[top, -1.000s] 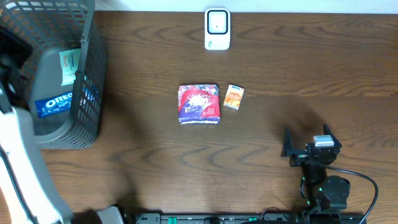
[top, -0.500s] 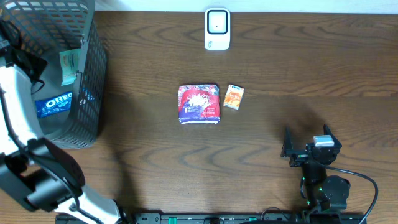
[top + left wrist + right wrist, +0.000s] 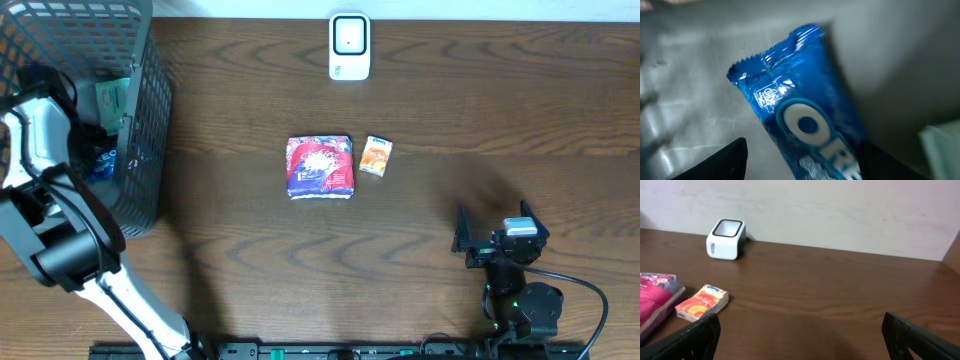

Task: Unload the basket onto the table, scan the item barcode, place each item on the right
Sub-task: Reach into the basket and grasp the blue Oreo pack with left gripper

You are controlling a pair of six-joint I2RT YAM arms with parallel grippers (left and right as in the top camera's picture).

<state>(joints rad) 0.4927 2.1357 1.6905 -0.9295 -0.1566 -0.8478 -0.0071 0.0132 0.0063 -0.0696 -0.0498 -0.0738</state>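
Observation:
A blue Oreo packet (image 3: 810, 115) lies on the grey floor of the basket (image 3: 140, 120), filling the left wrist view. My left gripper (image 3: 807, 167) is open and straddles the packet's near end, with a gap between the left finger (image 3: 725, 162) and the wrapper. From overhead, my left arm (image 3: 40, 130) reaches down into the basket and hides most of the packet. The white scanner (image 3: 349, 46) stands at the table's far edge. My right gripper (image 3: 493, 224) rests open and empty at the front right.
A red-pink packet (image 3: 320, 167) and a small orange packet (image 3: 376, 156) lie mid-table, and both show at the left of the right wrist view. A pale green item (image 3: 112, 100) sits in the basket. The basket's mesh walls stand close around my left arm.
My left arm has swung further into the basket and now covers the Oreo packet in the overhead view. The right arm has not moved.

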